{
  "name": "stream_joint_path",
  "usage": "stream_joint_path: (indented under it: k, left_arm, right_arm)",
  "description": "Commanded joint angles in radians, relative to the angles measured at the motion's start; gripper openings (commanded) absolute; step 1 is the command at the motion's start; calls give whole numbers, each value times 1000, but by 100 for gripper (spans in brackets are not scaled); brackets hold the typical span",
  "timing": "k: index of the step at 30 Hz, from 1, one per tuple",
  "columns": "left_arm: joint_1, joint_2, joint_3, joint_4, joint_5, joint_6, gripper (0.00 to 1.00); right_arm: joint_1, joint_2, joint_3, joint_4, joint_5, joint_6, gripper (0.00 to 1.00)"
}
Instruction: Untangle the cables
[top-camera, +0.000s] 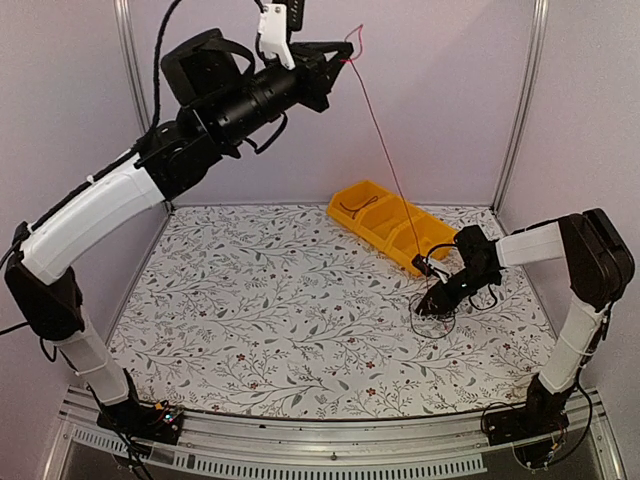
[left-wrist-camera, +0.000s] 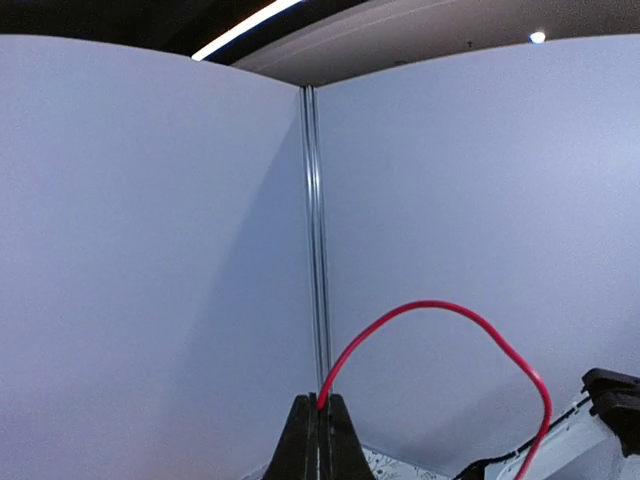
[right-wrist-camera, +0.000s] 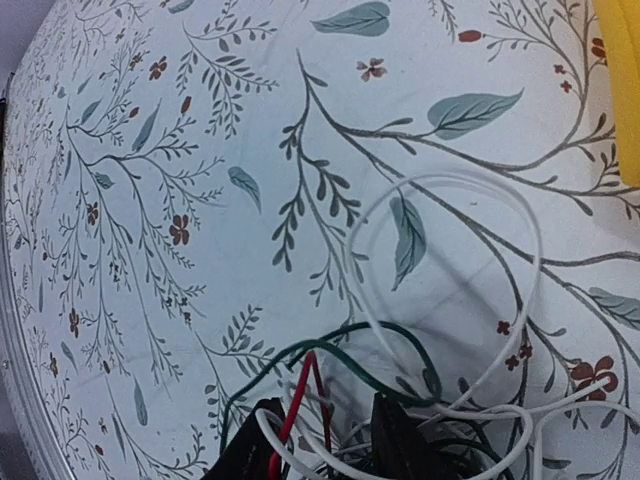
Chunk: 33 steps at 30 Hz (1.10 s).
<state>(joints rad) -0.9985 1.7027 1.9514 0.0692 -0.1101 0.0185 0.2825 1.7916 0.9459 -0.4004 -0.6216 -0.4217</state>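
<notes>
My left gripper (top-camera: 346, 54) is raised high near the back wall and is shut on a red cable (top-camera: 385, 160). The cable runs taut down to the cable bundle (top-camera: 440, 318) on the floral table at the right. In the left wrist view the gripper (left-wrist-camera: 320, 400) pinches the red cable (left-wrist-camera: 430, 305), which arcs up and right. My right gripper (top-camera: 433, 304) sits low on the bundle. In the right wrist view the right gripper (right-wrist-camera: 315, 420) has its fingers (right-wrist-camera: 240, 445) apart astride red (right-wrist-camera: 300, 390), dark green (right-wrist-camera: 340, 335) and white (right-wrist-camera: 530, 230) cables.
A yellow divided bin (top-camera: 375, 240) lies just behind the bundle with a dark cable inside; its edge shows in the right wrist view (right-wrist-camera: 620, 90). Metal frame posts (top-camera: 128, 60) and pale walls enclose the floral table (top-camera: 280, 310).
</notes>
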Motion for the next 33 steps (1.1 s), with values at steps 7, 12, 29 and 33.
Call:
stream_joint_path:
  k: [7, 12, 29, 33]
  left_arm:
    - [4, -184, 19, 190, -79, 106, 0]
    - [5, -183, 171, 149, -139, 216, 0]
    - [40, -259, -163, 198, -343, 102, 0]
    - [99, -342, -338, 179, -366, 4, 0]
  right_arm:
    - [-22, 54, 24, -108, 146, 50, 33]
    - [-56, 55, 12, -123, 167, 40, 36]
    - [-62, -26, 62, -219, 133, -44, 34]
    - [-62, -90, 72, -293, 106, -118, 44]
